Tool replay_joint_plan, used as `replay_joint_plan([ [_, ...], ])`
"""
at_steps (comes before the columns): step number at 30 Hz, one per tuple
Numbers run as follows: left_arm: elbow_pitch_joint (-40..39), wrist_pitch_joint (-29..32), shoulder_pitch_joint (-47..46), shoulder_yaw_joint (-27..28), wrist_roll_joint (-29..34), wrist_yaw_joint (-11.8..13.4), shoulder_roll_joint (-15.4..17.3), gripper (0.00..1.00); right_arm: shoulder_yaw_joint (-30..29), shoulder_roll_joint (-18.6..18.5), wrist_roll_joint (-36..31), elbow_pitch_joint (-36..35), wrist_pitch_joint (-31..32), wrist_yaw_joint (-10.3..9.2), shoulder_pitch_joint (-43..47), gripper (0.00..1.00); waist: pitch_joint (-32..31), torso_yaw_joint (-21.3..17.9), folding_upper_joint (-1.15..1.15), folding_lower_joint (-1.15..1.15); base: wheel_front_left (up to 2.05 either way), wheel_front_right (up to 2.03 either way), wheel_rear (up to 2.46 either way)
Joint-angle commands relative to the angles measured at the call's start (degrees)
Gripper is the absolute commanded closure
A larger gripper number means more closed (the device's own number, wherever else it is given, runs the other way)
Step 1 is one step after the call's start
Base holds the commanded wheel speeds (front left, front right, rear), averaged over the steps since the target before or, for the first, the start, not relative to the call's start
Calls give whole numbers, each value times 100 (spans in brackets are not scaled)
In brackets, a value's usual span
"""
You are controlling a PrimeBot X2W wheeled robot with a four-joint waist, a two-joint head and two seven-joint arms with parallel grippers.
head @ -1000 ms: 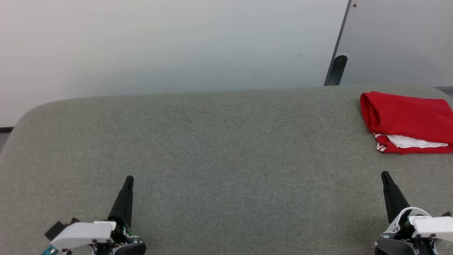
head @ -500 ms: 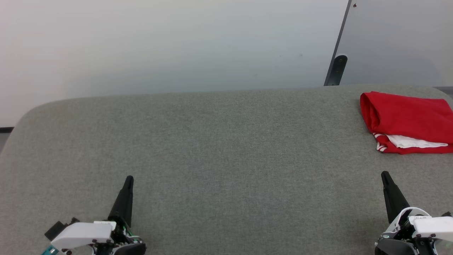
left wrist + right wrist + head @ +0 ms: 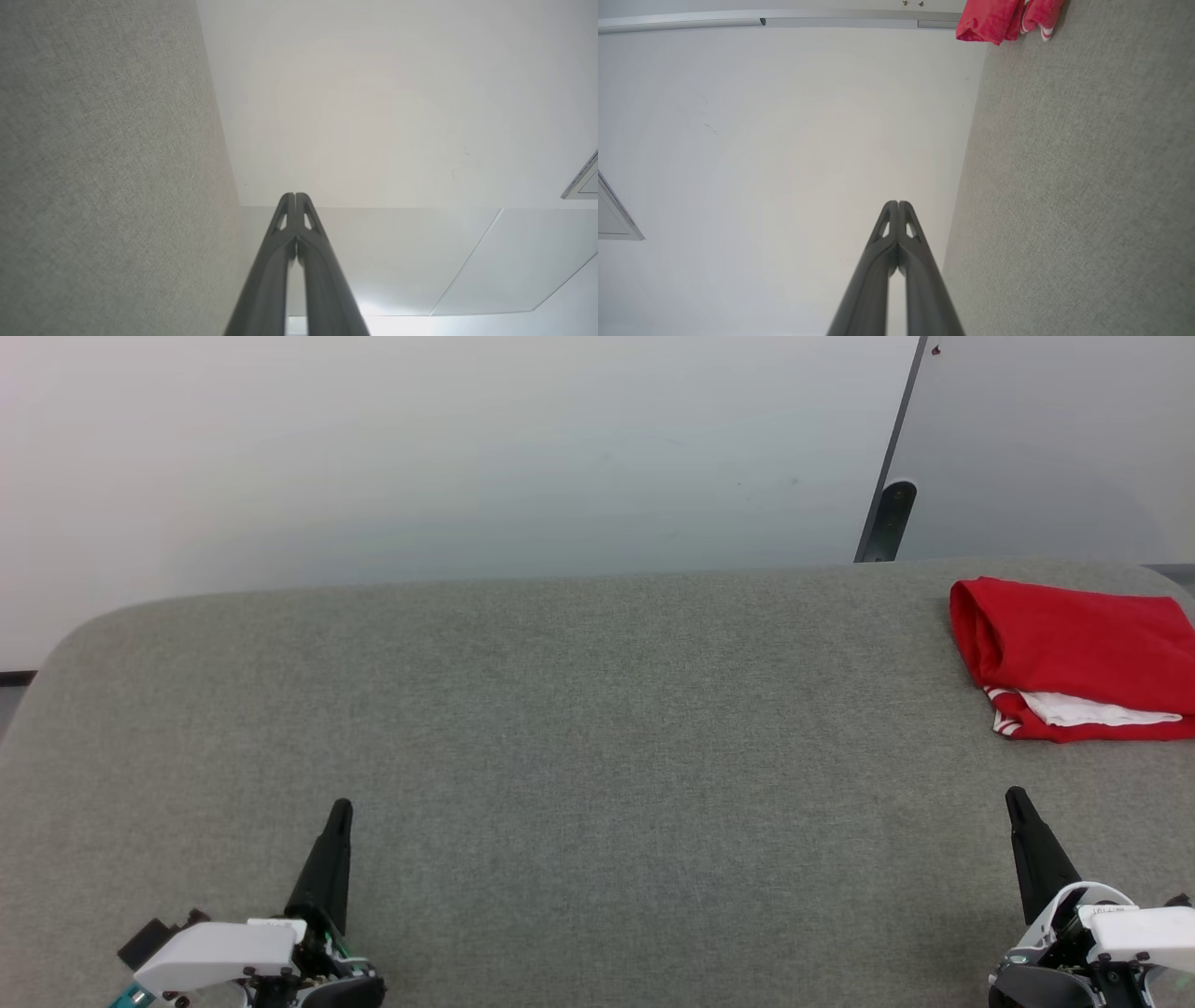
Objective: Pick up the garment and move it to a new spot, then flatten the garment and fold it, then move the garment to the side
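The garment (image 3: 1074, 653) lies folded into a red bundle at the far right of the grey fabric table (image 3: 597, 728), with a white sleeve and striped trim peeking out along its near edge. In the right wrist view the garment (image 3: 1004, 18) sits at the top edge. My left gripper (image 3: 341, 805) rests shut at the lower left, far from the garment, its tips pressed together in the left wrist view (image 3: 295, 195). At the lower right my right gripper (image 3: 1013, 793) is shut and empty, a little nearer than the garment; its tips meet in the right wrist view (image 3: 898, 203).
A pale wall rises behind the table's far edge. A dark post (image 3: 887, 523) stands behind the table at the back right, beside a grey panel (image 3: 1046, 448). The table's corners are rounded.
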Motion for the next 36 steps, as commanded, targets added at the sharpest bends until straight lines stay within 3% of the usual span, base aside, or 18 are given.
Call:
replay_joint_plan([
  [1,9,16,-54,15,-19,-19,2,100,5,22,28,-10,14,2,-10,100,0,0,0,0,0,0,0],
  [36,8,16,-54,15,-20,-19,2,100,6,23,28,-10,13,2,-10,100,0,0,0,0,0,0,0],
])
